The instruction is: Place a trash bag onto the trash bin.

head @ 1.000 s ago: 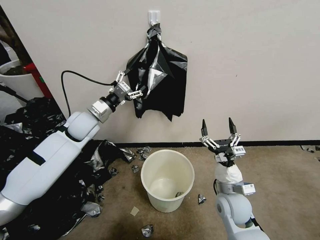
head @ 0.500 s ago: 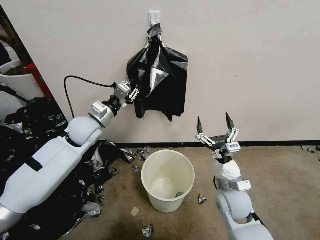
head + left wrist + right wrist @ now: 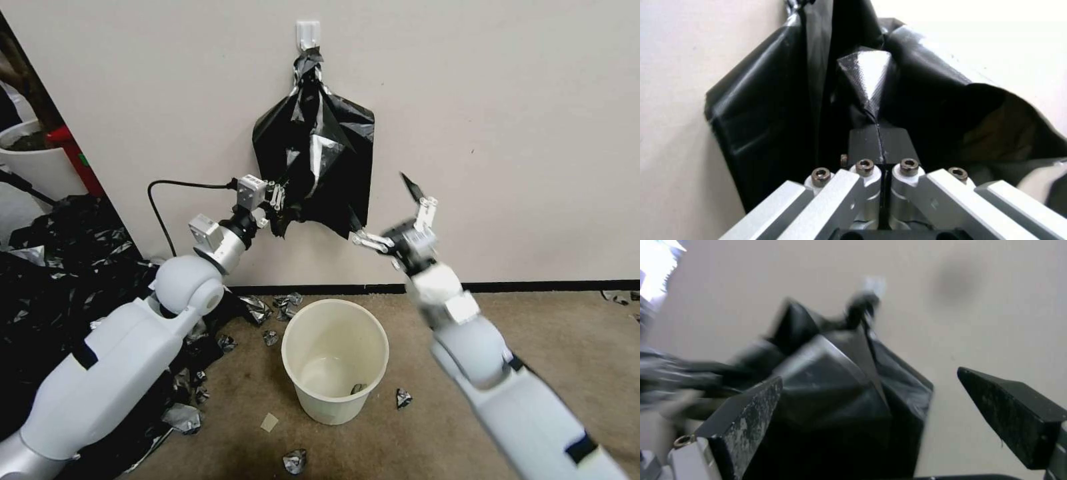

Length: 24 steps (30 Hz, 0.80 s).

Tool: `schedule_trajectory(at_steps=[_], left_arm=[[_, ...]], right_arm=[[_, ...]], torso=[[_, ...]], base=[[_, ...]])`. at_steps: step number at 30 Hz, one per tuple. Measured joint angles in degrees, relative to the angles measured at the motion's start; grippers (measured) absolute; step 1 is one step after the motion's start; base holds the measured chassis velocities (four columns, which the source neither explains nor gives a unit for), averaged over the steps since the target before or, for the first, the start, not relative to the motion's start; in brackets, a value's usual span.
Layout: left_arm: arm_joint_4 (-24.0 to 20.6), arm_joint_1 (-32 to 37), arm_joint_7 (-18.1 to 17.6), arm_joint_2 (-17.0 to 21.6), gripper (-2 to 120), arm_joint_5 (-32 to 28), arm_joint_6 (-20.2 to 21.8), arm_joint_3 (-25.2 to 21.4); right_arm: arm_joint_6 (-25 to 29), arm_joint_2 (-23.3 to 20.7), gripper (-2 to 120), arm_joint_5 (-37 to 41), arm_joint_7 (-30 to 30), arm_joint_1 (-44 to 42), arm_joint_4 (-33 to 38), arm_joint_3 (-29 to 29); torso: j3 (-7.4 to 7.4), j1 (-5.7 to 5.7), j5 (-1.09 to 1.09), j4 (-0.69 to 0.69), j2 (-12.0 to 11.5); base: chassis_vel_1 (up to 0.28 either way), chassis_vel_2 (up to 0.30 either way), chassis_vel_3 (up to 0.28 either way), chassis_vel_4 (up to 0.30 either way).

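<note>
The left gripper, fingers pinched tight on a fold of the trash bag hanging from the wall hook, has dropped lower. The trash bin stays on the brown carpet. The right gripper has swung up beside the bag's lower corner, fingers spread wide, holding nothing.
</note>
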Motion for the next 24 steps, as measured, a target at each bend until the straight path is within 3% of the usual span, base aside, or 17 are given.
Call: schedule_trajectory(at_steps=[2,3,9,14,24], left_arm=[[-0.6,1.0,-0.2,-0.8,0,0.2,-0.1,-0.6],[-0.6,1.0,-0.2,-0.8,0,0.2,-0.1,-0.6],[-1.7,2.0,-0.2,-1.4,0,1.0,-0.1,-1.5],[-1.7,2.2,-0.2,-1.5,0,2.2,-0.2,-1.7],[-2.8,2.8,-0.1,-1.5,0,2.5,-0.3,-2.3]], right_arm=[[-5.7,-1.3,100,1.7,3.5,6.8,-1.3,-4.6],[-5.7,-1.3,100,1.7,3.5,6.8,-1.3,-4.6],[-17.7,-3.2,100,5.8,2.6,16.6,0.3,-10.5],[-23.5,-3.5,100,9.7,1.6,22.0,2.1,-13.6],[-33.9,-2.8,100,7.9,-0.6,27.9,-0.3,-17.1]], torso=[[0.0,0.0,0.0,0.0,0.0],[0.0,0.0,0.0,0.0,0.0],[0.0,0.0,0.0,-0.02,0.0],[-0.01,0.0,-0.01,-0.01,0.0],[0.0,0.0,0.0,-0.01,0.0]], base=[[0.0,0.0,0.0,0.0],[0.0,0.0,0.0,0.0],[0.0,0.0,0.0,0.0],[0.0,0.0,0.0,0.0],[0.0,0.0,0.0,0.0]])
